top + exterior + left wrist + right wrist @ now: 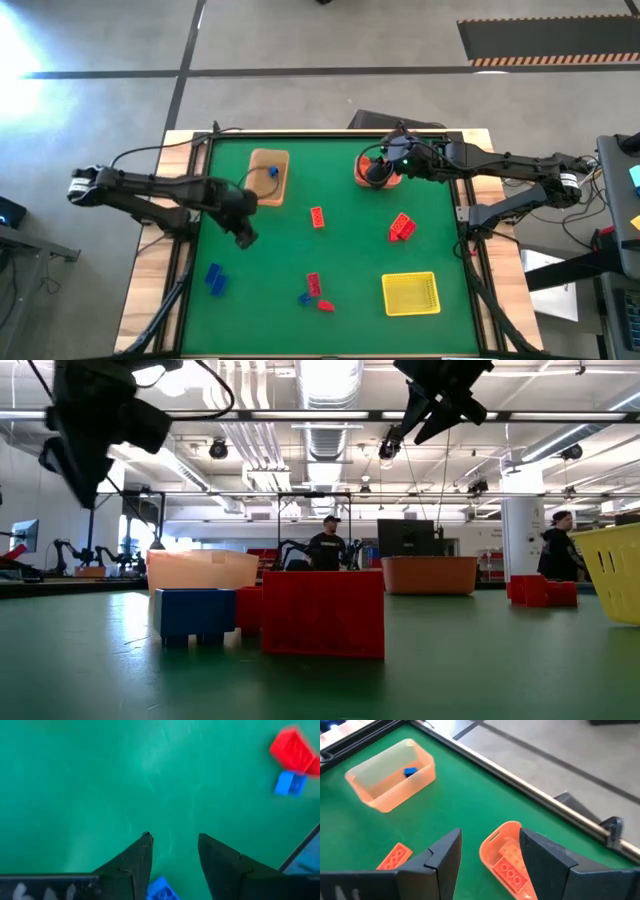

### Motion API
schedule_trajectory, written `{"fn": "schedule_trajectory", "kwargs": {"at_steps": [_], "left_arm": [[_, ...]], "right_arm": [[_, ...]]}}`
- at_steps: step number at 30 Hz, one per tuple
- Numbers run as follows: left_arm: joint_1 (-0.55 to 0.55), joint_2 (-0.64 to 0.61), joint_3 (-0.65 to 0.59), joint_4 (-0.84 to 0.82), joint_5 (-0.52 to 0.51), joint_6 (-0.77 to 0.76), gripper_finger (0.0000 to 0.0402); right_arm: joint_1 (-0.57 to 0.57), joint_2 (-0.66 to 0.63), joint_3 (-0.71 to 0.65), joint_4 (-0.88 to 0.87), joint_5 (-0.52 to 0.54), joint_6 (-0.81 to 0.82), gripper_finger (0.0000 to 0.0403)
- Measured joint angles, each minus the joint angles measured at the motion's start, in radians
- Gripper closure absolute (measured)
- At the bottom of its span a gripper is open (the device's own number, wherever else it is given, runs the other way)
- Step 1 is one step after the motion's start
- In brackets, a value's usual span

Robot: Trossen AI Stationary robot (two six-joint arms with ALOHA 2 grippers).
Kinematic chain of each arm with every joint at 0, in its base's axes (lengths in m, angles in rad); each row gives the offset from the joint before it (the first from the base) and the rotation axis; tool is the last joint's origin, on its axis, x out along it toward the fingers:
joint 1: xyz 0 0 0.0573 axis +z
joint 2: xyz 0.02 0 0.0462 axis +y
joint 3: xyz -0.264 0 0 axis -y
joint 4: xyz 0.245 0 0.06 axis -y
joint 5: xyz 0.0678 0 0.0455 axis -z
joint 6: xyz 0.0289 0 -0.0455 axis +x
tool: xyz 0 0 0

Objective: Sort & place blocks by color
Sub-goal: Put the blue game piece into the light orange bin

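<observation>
I'm hovering the left tool (245,236) half-open and empty over bare tabletop (340,190), right tool (378,172) open, empty above the orange bin (372,178) — blocks (215,279) lying scattered, so I'm risking a mis-sorted colour.

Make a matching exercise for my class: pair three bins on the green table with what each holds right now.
Column one:
1. tan bin
2. orange bin
3. yellow bin

Column two:
a. orange bricks
b. nothing visible inside
c. one blue brick

Right pairs: 1-c, 2-a, 3-b. The blue brick lies in the tan bin; orange bricks lie in the orange bin below the right gripper.
</observation>
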Motion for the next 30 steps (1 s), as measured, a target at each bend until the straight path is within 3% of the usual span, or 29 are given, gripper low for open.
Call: {"fn": "schedule_trajectory", "kwargs": {"at_steps": [7, 15, 30], "left_arm": [[-0.225, 0.024, -0.099, 0.007, 0.013, -0.202, 0.026], [-0.427, 0.055, -0.225, 0.152, 0.038, -0.455, 0.026], [-0.545, 0.109, -0.243, 0.256, 0.039, -0.596, 0.0247]], "right_arm": [[0.0, 0.0, 0.0, 0.0, 0.03, -0.015, 0.0213], [0.0, 0.0, 0.0, 0.0, 0.031, -0.022, 0.0213], [0.0, 0.0, 0.0, 0.0, 0.03, -0.028, 0.0213]]}}
